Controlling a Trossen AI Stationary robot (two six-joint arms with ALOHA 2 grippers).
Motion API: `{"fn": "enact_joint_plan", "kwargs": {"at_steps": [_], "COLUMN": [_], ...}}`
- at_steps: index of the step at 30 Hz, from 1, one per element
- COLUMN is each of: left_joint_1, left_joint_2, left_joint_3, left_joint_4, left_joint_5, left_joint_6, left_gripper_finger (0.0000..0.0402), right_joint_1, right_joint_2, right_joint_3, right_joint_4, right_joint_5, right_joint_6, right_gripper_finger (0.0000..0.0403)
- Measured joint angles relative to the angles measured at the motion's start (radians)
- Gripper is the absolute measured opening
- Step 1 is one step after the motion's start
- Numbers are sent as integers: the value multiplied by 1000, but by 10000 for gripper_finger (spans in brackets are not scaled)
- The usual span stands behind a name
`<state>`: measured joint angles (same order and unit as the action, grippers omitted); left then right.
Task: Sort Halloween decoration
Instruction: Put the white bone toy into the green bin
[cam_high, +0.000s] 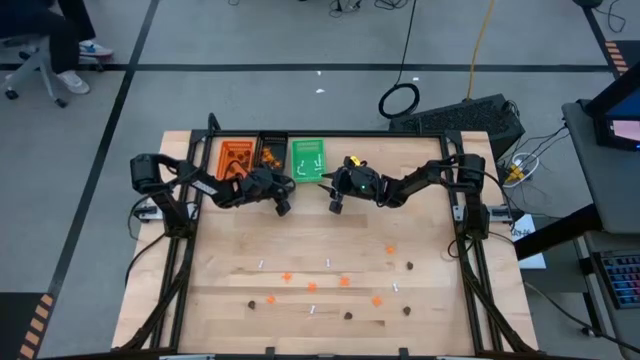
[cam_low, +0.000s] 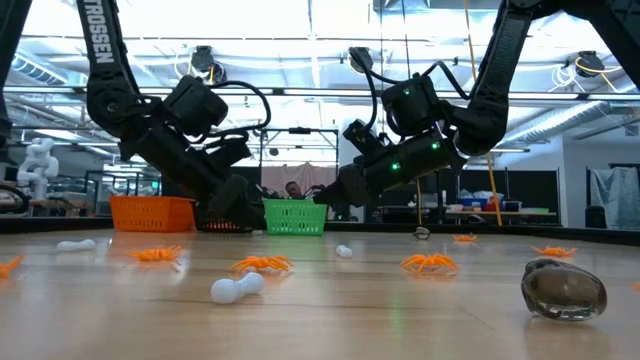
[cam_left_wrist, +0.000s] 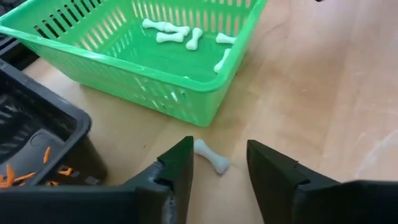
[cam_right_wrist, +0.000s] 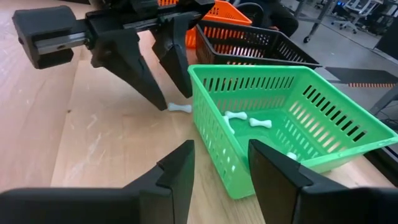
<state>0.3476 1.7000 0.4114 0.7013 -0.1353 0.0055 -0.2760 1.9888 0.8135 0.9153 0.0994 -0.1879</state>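
White bone (cam_left_wrist: 211, 157) lies on the table beside my green basket (cam_left_wrist: 155, 81), between the left gripper's (cam_left_wrist: 217, 171) open fingers; right gripper (cam_right_wrist: 221, 168) open, empty.

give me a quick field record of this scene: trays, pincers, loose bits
trays: orange, black and green in a row at the table's far edge
green tray contents: white bones
left pincer: open, low by the green tray, astride a white bone on the table
right pincer: open, empty, at the green tray's other side
loose bits: orange spiders, bones and dark pieces scattered on the near half of the table
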Motion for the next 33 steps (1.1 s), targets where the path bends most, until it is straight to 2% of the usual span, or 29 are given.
{"fn": "enact_joint_plan", "kwargs": {"at_steps": [4,8,28,33], "left_joint_1": [-31,-47,-53,-54], "left_joint_2": [0,0,0,0], "left_joint_3": [0,0,0,1], "left_joint_4": [-2,-5,-7,-13], "left_joint_5": [-26,-76,-98,-103], "left_joint_6": [4,4,-27,-76], "left_gripper_finger": [183,201,204,204], "right_joint_1": [0,0,0,0], "right_joint_2": [0,0,0,0], "right_joint_3": [0,0,0,0], "right_joint_4": [0,0,0,0], "right_joint_5": [0,0,0,-1], "right_joint_6": [0,0,0,0], "right_gripper_finger": [137,137,137,137]}}
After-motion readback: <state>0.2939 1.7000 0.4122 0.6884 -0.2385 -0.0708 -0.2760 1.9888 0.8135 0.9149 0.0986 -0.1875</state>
